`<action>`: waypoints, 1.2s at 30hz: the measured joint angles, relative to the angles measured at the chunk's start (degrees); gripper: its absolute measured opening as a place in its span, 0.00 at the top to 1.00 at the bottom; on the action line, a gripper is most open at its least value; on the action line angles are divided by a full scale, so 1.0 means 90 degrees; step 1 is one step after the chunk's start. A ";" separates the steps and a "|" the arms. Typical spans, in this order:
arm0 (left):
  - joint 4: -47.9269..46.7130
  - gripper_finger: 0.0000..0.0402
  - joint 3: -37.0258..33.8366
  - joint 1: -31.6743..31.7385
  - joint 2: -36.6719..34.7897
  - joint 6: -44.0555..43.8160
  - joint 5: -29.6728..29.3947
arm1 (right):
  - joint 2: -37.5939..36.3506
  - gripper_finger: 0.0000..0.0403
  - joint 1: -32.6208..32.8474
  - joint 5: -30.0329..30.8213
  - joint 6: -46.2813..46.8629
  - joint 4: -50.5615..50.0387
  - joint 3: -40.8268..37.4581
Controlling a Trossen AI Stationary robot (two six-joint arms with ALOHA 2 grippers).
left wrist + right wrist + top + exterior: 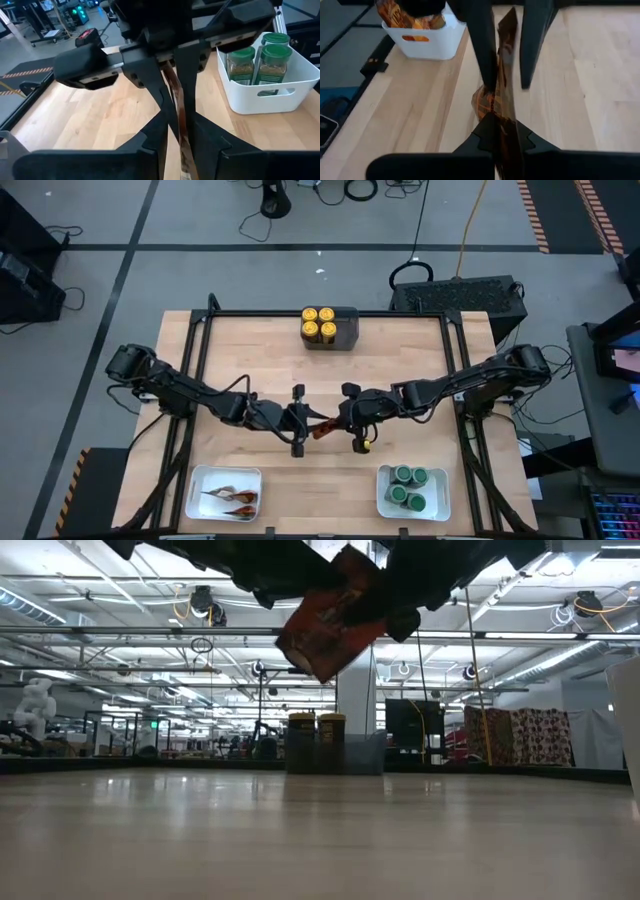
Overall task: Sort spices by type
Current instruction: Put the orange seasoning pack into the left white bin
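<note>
A thin brown-orange leaf-like packet (322, 426) hangs in the air over the table's middle, between my two grippers. My right gripper (497, 122) comes from the right and is shut on it. My left gripper (181, 131) comes from the left and is open, one finger (482, 45) on each side of the packet's other end; a strip of table shows between the packet and the second finger (534, 40). In the low view the packet (330, 618) is well above the tabletop. My right gripper pinches the packet's right-hand end (501, 107) between its two fingers, coming slanted downward from the table's right. The packet stands on edge, flat faces against the fingers, lifted clear of the table and reaching toward the left gripper.
A dark bin with yellow-lidded jars (320, 327) stands at the far edge. A white tray (198, 474) holding two packets (232, 499) sits near left. Another white tray (280, 95) with green-lidded jars (259, 61) sits near right. Bare wood lies between.
</note>
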 joint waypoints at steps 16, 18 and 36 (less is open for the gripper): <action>0.0003 0.80 0.0000 0.0251 0.0000 -0.0446 0.0197 | 0.0115 1.00 0.0000 0.0041 -0.0002 0.0100 0.0002; 0.0003 0.83 0.0000 0.0263 0.0000 -0.0334 0.0199 | 0.0115 1.00 -0.0003 0.0044 -0.0002 0.0101 0.0002; 0.0014 0.99 -0.0002 0.0271 0.0000 -0.0128 0.0221 | 0.0113 0.81 0.0001 0.0032 -0.0025 0.0097 0.0002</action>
